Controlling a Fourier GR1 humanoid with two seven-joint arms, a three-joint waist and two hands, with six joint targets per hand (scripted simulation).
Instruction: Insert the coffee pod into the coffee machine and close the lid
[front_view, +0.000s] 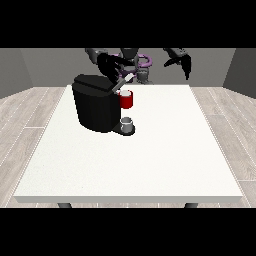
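Note:
The black coffee machine (96, 107) stands on the white table (150, 165), left of centre. Its red pod holder (126, 100) juts out at the front, with a pale top that may be the coffee pod; I cannot tell for sure. The light grey lid (128, 77) sticks up open at the machine's right end. The hand at the view's left (112, 66) hovers over the machine, its fingers stretched down towards the lid. The hand at the view's right (183, 61) hangs raised behind the table's far edge, with its fingers relaxed and nothing in it.
A small grey cup (128, 124) sits on the machine's base under the red holder. The table's far edge runs just behind the machine.

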